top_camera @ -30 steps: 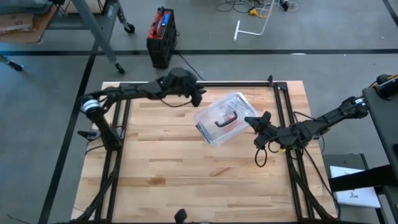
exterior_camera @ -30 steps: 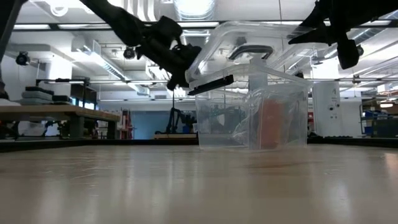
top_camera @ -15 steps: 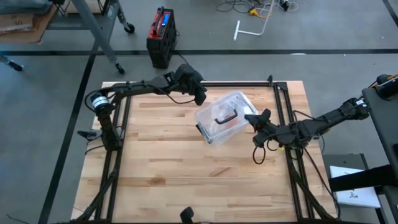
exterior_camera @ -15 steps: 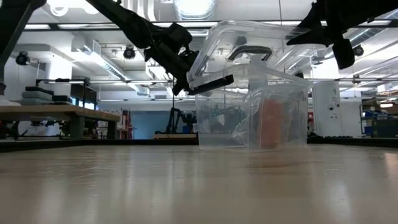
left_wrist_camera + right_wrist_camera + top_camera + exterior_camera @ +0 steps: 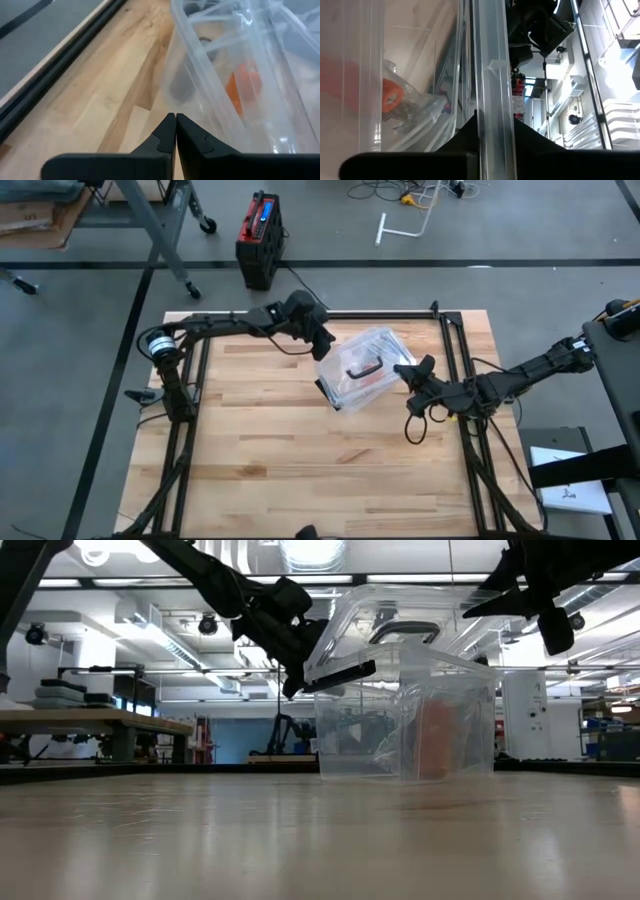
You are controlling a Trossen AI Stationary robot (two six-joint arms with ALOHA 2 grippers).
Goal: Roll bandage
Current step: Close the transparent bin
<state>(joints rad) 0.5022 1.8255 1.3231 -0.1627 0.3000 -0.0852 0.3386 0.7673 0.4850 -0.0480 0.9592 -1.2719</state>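
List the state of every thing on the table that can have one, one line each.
Box: upright on the table, lid partly raised.
Lid: tilted, lifted on one side, not off.
Orange item: inside the box.
Left tool: shut, empty, beside the box.
Right tool: shut on the lid's edge.

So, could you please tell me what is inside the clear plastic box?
Through the clear box wall, an orange item and crumpled clear wrapping show. The tilted lid and glare hide anything else.

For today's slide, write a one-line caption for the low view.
Two grippers, left and right, at the lid of a clear plastic box.
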